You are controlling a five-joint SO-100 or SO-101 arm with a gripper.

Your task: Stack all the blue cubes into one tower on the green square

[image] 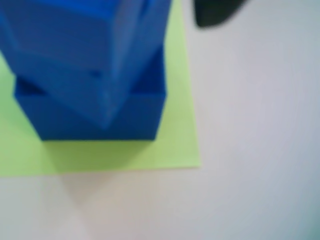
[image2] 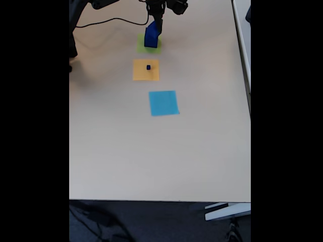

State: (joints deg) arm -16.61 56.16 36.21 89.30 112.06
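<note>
A tower of blue cubes (image: 90,75) stands on the green square (image: 175,145). In the wrist view its large bottom cube (image: 100,120) carries a smaller cube (image: 75,55) turned at an angle, with more blue above it, blurred. One dark fingertip (image: 215,12) shows at the top right, with a strip of table between it and the tower. In the fixed view my gripper (image2: 157,25) hangs at the top of the tower (image2: 151,38) on the green square (image2: 140,46). A tiny blue cube (image2: 148,67) sits apart on the orange square (image2: 146,70).
A light blue paper square (image2: 163,103) lies below the orange one on the beige table (image2: 151,161). A black cable (image2: 111,21) runs across the table's top left. The table's right edge (image2: 250,101) is far from the squares.
</note>
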